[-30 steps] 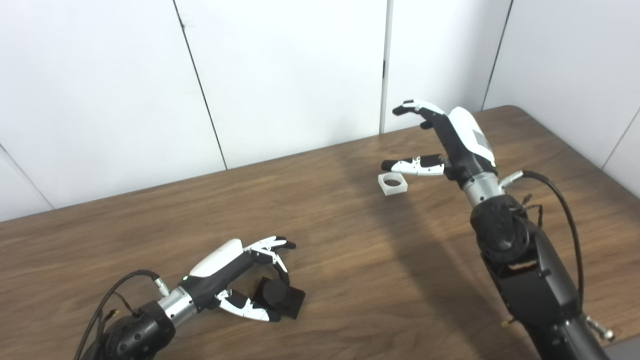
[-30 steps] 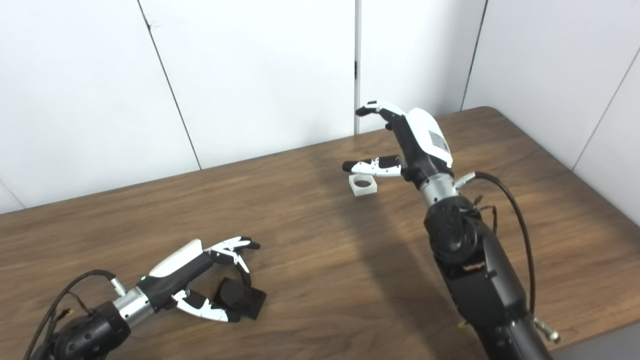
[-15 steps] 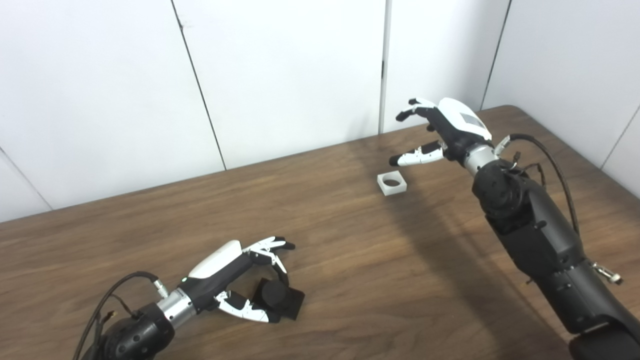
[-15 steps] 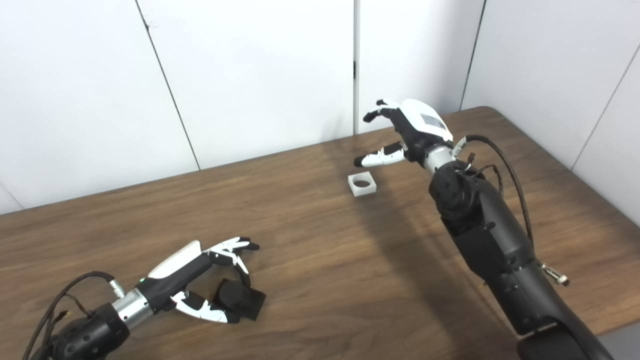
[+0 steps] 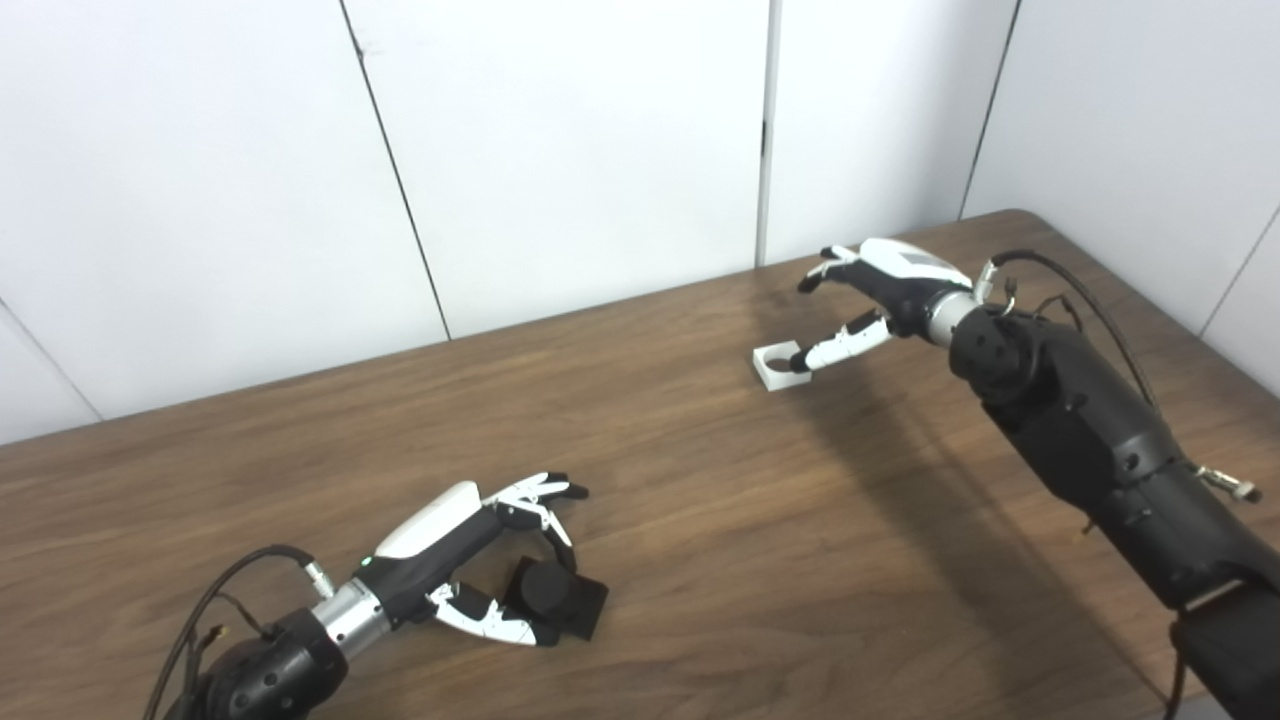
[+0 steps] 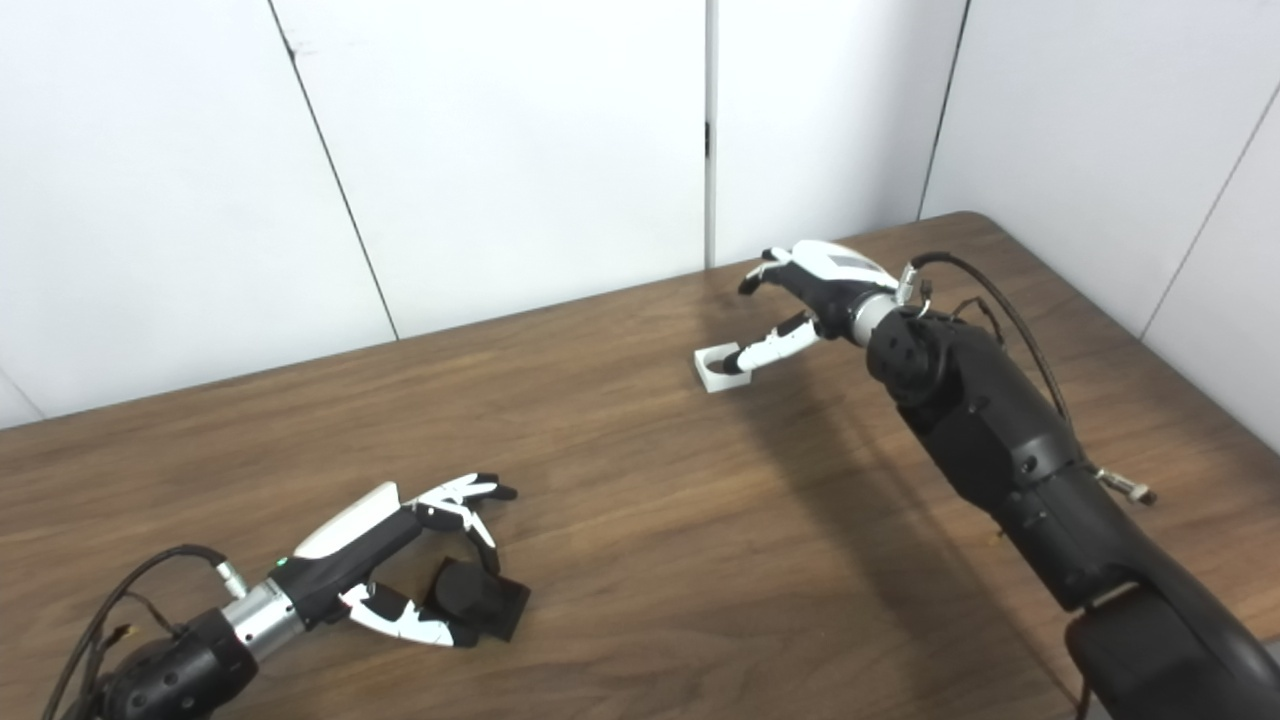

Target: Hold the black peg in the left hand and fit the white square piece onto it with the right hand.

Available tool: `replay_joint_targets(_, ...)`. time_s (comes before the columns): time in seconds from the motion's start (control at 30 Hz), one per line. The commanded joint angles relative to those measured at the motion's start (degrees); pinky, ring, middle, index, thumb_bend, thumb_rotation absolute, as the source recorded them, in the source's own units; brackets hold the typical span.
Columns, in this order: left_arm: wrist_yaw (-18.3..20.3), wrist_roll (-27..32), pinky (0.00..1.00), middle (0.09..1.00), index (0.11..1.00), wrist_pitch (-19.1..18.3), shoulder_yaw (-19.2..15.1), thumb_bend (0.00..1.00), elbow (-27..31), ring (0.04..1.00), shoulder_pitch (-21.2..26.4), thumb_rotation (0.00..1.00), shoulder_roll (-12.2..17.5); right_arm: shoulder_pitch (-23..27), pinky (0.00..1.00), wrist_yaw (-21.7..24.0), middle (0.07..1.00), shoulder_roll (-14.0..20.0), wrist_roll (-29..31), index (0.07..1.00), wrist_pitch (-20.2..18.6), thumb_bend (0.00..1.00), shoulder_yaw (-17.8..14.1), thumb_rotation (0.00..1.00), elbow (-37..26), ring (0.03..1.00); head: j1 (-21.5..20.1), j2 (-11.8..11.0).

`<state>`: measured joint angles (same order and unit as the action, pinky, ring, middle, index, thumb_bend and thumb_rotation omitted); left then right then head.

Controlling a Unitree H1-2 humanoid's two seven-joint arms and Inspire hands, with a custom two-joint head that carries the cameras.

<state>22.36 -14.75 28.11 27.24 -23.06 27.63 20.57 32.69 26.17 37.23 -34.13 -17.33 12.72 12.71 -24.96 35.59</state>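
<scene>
Right hand [image 5: 880,290] open, empty, thumb over white square piece [image 5: 780,364] at 1 o'clock; may nudge it away. Left hand [image 5: 470,560] loosely around black peg [image 5: 548,590], not gripped.

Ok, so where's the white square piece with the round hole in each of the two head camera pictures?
Left eye view: the white square plastic piece lies upper right of centre on the brown wooden table.
Right eye view: it sits just right of centre, upper half.
Shared landmark: the thumb tip of the right hand overlaps its right edge in both.
</scene>
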Motion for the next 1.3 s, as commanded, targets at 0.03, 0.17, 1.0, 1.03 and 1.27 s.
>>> replay_joint_targets(0.03, 3.9, -2.3, 0.89, 0.915, 0.490, -2.1, 1.3, 0.52, -1.1, 0.973, -2.0, 0.08, 2.1, 4.5, 0.99, 2.5, 1.000, 1.6, 0.5, 0.892, -1.7, 0.99, 0.1, 0.55, 0.1, 1.000, 0.1, 0.2)
replay_joint_targets(0.17, 4.0, -2.1, 0.91, 0.916, 0.490, -2.8, 1.2, 0.52, -0.3, 0.975, -2.4, 0.07, 2.1, 4.9, 1.00, 3.0, 1.000, 1.2, -0.1, 0.895, -2.5, 1.00, 0.6, 0.50, 0.9, 1.000, 0.4, 0.4)
replay_joint_targets(1.0, 3.4, -2.9, 0.92, 0.916, 0.490, -2.8, 1.2, 0.52, 0.0, 0.977, -2.8, 0.07, 1.8, 4.8, 1.00, -3.5, 1.000, -2.1, -0.7, 0.865, 1.4, 0.89, 2.8, 0.36, 7.3, 1.000, 2.1, 0.6)
replay_joint_targets(1.03, 3.4, -2.9, 0.93, 0.917, 0.490, -2.9, 1.2, 0.52, 0.1, 0.978, -2.9, 0.07, 1.8, 4.8, 1.00, -3.7, 1.000, -2.2, -0.7, 0.865, 1.7, 0.89, 2.9, 0.36, 7.7, 1.000, 2.2, 0.7)
replay_joint_targets(1.27, 3.2, -3.4, 0.94, 0.917, 0.490, -3.7, 1.2, 0.52, 0.8, 0.975, -3.2, 0.08, 1.7, 5.2, 1.00, -6.0, 0.987, -2.9, -0.4, 0.855, 4.0, 0.87, 3.4, 0.36, 10.1, 0.990, 2.9, 0.8)
